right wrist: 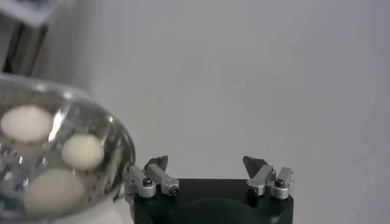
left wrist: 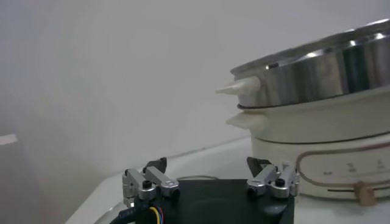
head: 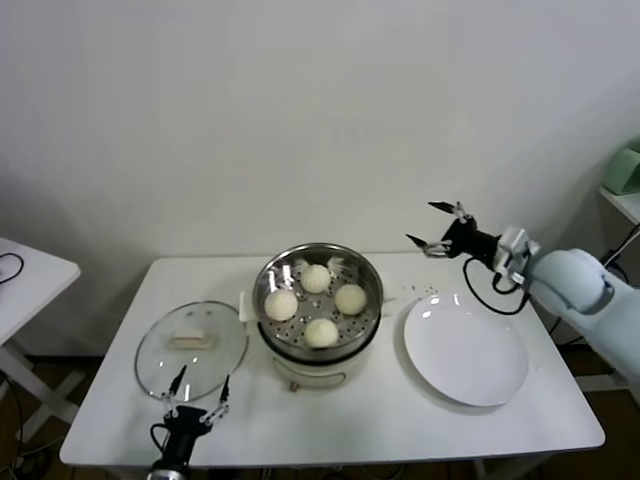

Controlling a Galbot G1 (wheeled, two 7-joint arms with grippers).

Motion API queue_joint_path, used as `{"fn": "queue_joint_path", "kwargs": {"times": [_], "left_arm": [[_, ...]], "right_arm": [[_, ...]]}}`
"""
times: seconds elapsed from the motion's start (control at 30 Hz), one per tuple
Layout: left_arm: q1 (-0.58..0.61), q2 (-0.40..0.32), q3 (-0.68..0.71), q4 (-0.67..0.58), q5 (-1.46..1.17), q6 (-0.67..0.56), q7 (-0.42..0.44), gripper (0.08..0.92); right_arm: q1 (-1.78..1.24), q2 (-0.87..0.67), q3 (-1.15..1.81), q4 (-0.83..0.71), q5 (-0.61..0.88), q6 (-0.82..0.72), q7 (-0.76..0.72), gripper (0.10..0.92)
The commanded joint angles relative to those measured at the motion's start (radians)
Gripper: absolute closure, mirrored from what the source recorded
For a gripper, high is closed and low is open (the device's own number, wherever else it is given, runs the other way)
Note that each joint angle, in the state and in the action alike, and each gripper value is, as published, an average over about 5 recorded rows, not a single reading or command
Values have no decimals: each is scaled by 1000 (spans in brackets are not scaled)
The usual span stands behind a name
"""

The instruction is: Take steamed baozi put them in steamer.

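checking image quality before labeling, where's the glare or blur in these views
Head view: sharp overall, with bright glare on the white plate and reflections on the glass lid. Left wrist view: highlights streak the steamer wall. Right wrist view: the baozi and steamer rim look soft and out of focus.

The round shiny steel steamer basket (right wrist: 55, 164) is blurred and cropped in the right wrist view; the fourth bun falls outside it.

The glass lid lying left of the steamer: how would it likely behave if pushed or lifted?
The glass lid lies flat on the table, so it would probably slide, not roll. Smooth glass looks slippery and breakable; its cream handle seems the safer hold.
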Motion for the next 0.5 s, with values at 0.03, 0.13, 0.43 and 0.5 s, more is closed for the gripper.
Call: {"fn": "queue_joint_path", "kwargs": {"times": [0.03,0.13,0.43,0.5], "left_arm": [[-13,0,-3,10,-35,-34,-42,177],[-24,-1,-10,12,-3,-42,-80,177],[-119,19,-88,79,697,-66,-336,177],[-148,30,-101,110,866,-35,-392,177]], "right_arm": [[-1192,305,967,5,-30,265,68,203],[-1207,370,948,-23,-36,313,71,203],[-1192,447,888,-64,-31,346,104,203],[-1186,457,877,-63,-29,345,105,203]]}}
